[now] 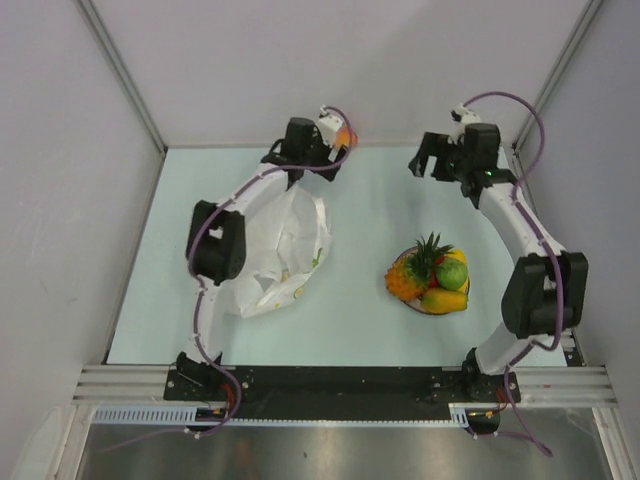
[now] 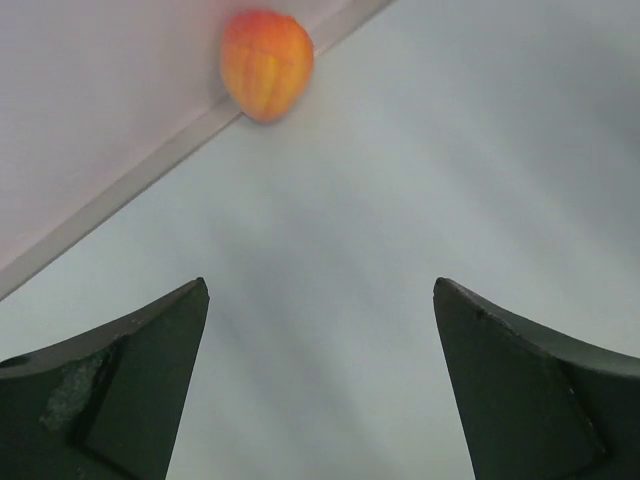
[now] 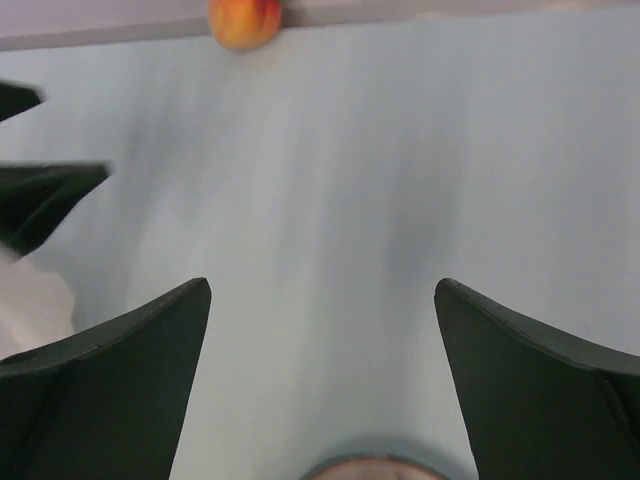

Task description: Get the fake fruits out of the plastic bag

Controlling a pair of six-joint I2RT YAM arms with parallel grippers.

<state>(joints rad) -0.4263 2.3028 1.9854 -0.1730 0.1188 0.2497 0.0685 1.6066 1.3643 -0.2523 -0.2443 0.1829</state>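
Note:
The plastic bag (image 1: 285,250) lies crumpled and white at the left of the table, under my left arm. A pink-orange peach (image 1: 345,138) (image 2: 265,65) (image 3: 243,20) rests on the table against the back wall. My left gripper (image 1: 330,158) (image 2: 320,300) hovers just in front of it, open with nothing between its fingers. An orange pineapple (image 1: 415,270), a green lumpy fruit (image 1: 452,272) and a yellow-orange mango (image 1: 443,300) sit piled at centre right. My right gripper (image 1: 427,160) (image 3: 322,295) is open and empty at the back right.
The piled fruits almost hide a plate beneath them. Grey walls close the table at the back and both sides. In the right wrist view the left gripper's dark fingers (image 3: 45,190) show at the left edge, with a bit of white bag (image 3: 30,310) below them.

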